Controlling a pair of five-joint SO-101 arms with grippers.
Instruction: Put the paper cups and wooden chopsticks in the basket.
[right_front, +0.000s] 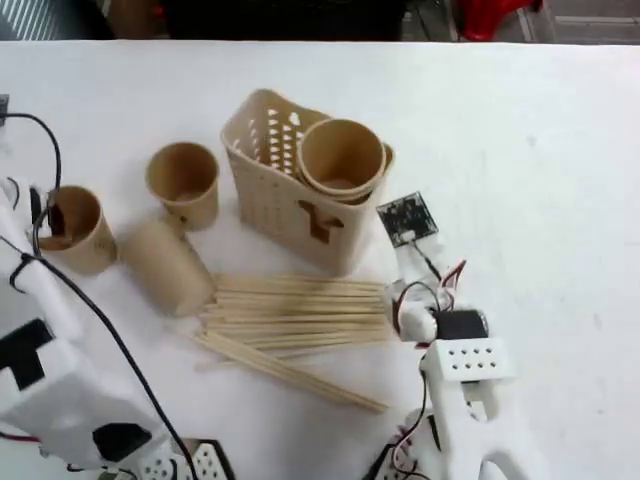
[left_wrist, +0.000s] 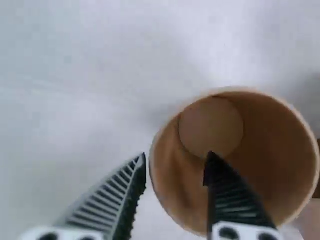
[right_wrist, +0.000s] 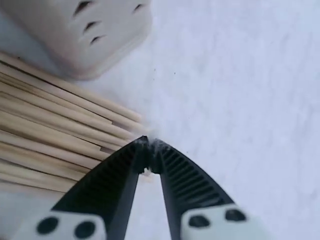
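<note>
Your right gripper (right_wrist: 148, 142) has its tips together at the ends of the chopsticks (right_wrist: 50, 135), perhaps pinching one; a lift could scatter the pile. Your left gripper (left_wrist: 176, 157), fingers apart, straddles the paper cup (left_wrist: 260, 150) at its rim; squeeze hard and it buckles. Beyond, the basket (right_front: 280, 210) already holds two nested cups.

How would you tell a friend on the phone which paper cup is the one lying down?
Find the cream slotted basket near the middle of the table, then the bundle of wooden chopsticks lying beside it. At the bundle's left end is a brown paper cup, the only one lying on its side; the other cups all face mouth-up.
</note>
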